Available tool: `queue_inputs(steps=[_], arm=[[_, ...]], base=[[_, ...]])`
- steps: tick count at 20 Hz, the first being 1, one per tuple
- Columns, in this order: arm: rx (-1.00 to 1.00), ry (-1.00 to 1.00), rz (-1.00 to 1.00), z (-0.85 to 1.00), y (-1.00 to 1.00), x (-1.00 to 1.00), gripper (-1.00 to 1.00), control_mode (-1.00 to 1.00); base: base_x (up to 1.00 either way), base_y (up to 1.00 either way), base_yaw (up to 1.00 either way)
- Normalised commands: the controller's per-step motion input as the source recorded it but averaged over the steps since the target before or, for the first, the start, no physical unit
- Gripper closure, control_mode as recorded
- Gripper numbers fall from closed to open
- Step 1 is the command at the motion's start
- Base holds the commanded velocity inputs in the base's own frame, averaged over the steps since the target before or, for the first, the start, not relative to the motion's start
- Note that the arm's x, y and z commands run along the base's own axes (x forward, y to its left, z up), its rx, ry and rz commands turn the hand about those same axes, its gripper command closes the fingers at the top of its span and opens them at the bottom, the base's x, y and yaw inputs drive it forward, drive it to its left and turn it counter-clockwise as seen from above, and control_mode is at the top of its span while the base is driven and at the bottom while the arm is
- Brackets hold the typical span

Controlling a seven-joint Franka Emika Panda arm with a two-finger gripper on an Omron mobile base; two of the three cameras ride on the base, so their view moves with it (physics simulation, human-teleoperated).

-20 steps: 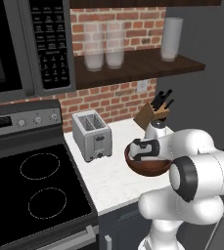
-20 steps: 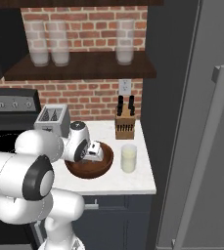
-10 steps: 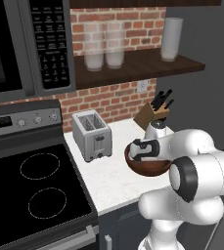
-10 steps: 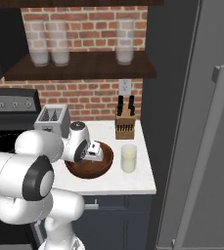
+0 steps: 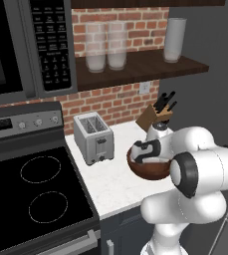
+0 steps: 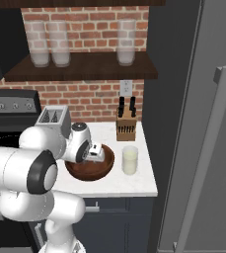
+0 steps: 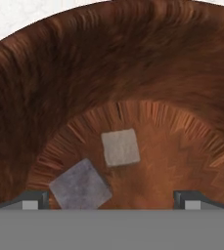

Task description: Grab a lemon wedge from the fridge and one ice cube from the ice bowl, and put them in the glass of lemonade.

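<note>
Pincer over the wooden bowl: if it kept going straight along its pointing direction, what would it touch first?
Probably an ice cube on the floor of the ice bowl; the open pincer points there, though depth is unclear.

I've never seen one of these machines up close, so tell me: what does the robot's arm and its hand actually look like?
The arm is made of bulky, rounded, glossy white segments, joined by black ring-shaped joints with white centres. No cables or markings are visible on it. It ends in a white hand with dark patches, the gripper. Its two fingertips are small, dark grey, squarish blocks with a lighter pad.
</note>
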Motion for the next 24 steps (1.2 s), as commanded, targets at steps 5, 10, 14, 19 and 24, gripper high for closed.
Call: queue_inputs(steps=[5, 10, 14, 19, 24], arm=[[0.0, 0.0, 0.0, 0.0, 0.0, 0.0, -1.0, -1.0], [0.0, 0.0, 0.0, -0.14, 0.0, 0.0, -1.0, -1.0], [0.0, 0.0, 0.0, -0.39, 0.0, 0.0, -1.0, -1.0], [0.0, 0.0, 0.0, -0.07, 0.0, 0.0, -1.0, -1.0], [0.0, 0.0, 0.0, 0.0, 0.0, 0.0, -1.0, -1.0]], base=[[0.0, 0.0, 0.0], [0.0, 0.0, 0.0], [0.0, 0.0, 0.0], [0.0, 0.0, 0.0], [0.0, 0.0, 0.0]])
